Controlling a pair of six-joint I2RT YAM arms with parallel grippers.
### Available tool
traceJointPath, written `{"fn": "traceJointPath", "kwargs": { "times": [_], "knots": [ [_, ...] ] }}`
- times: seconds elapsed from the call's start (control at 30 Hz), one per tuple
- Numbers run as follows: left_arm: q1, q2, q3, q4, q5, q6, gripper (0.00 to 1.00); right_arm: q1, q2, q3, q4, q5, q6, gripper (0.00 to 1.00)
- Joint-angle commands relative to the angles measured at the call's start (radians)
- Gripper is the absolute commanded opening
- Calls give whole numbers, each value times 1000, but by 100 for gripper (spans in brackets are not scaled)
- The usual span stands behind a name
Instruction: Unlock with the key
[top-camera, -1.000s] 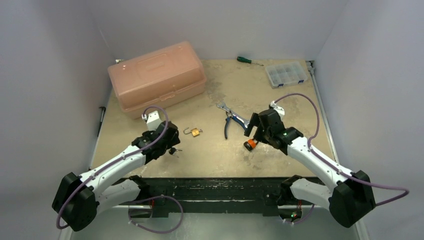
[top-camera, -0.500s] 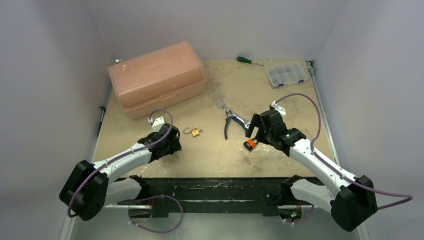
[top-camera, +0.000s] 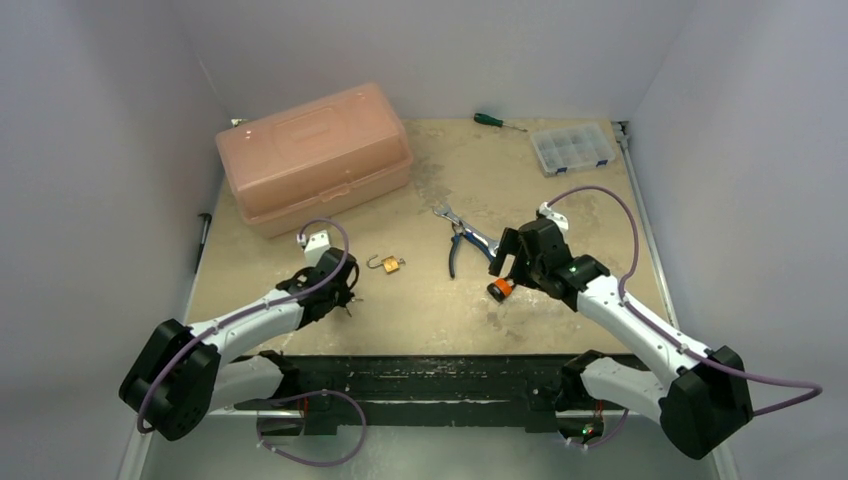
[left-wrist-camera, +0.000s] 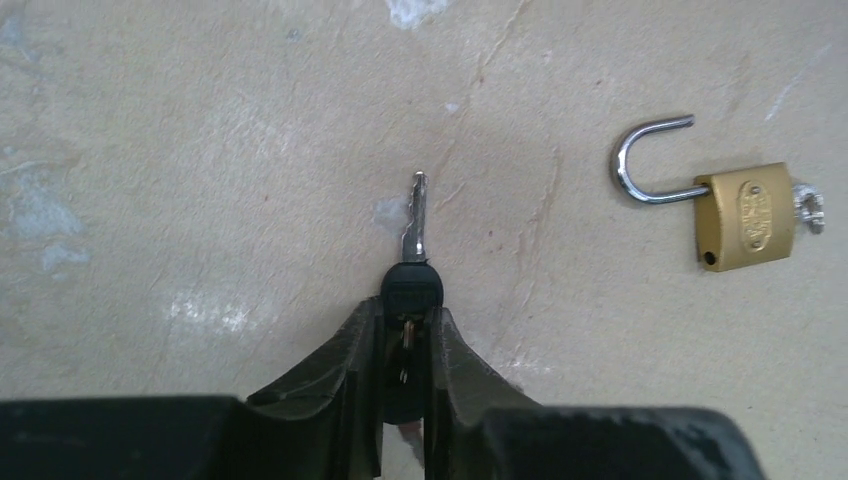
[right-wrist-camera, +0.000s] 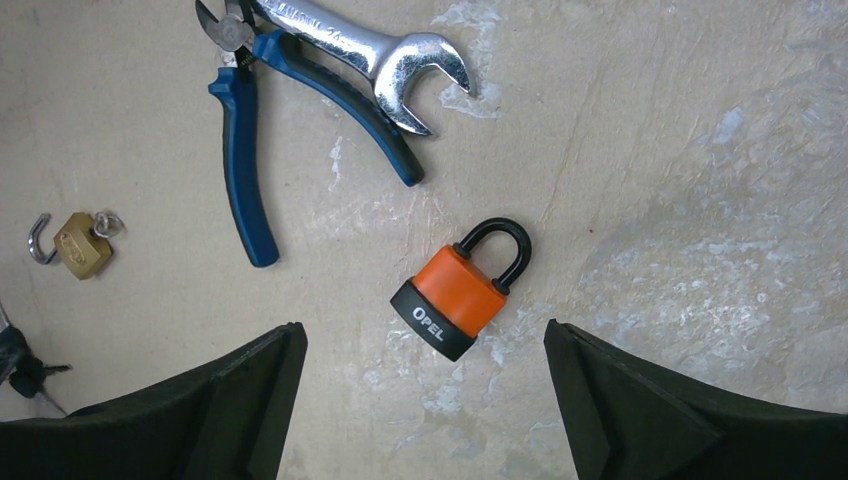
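Observation:
A key (left-wrist-camera: 412, 288) with a black head lies on the beige table, its metal blade pointing away from me. My left gripper (left-wrist-camera: 410, 318) is shut on the key's head, low at the table's near left (top-camera: 338, 290). An orange padlock (right-wrist-camera: 455, 293) with a black base and a closed black shackle lies just ahead of my right gripper (right-wrist-camera: 422, 335), which hangs wide open above it (top-camera: 505, 268). A small brass padlock (left-wrist-camera: 745, 215) with its shackle swung open lies to the right of the key, between the two arms (top-camera: 392, 265).
Blue-handled pliers (right-wrist-camera: 240, 150) and a steel wrench (right-wrist-camera: 370, 50) lie beyond the orange padlock. A pink toolbox (top-camera: 313, 155) stands at the back left. A green screwdriver (top-camera: 497, 121) and a clear organiser box (top-camera: 571, 147) sit at the back right.
My left gripper has come down over the key and closed on its black head. The right arm has hardly moved and stays open.

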Motion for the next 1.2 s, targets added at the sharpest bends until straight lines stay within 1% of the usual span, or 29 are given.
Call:
{"fn": "traceJointPath", "kwargs": {
  "times": [0.0, 0.07, 0.1, 0.27, 0.6, 0.87, 1.03, 1.17],
  "knots": [
    [3, -8, -50, 121, 46, 36, 8, -1, 9, 27, 29, -9, -24, 99],
    [3, -20, -46, 127, 43, 44, 0, -2, 11, 31, 34, -12, -24, 99],
    [3, -25, -47, 131, 44, 52, 0, -1, 11, 33, 37, -16, -26, 99],
    [2, -56, -52, 159, 71, 91, 0, -1, 9, 47, 50, -42, -35, 99],
    [-10, -115, -63, 273, 218, 159, 0, -2, -62, 40, 124, -102, -92, 98],
    [-56, -153, -3, 237, 225, 189, 0, -2, -158, 0, 212, -174, -122, 98],
    [-97, -171, 32, 233, 229, 207, 0, -1, -187, -23, 243, -211, -122, 98],
    [-141, -184, 59, 242, 233, 229, 0, -1, -199, -41, 287, -303, -118, 98]
  ]
}}
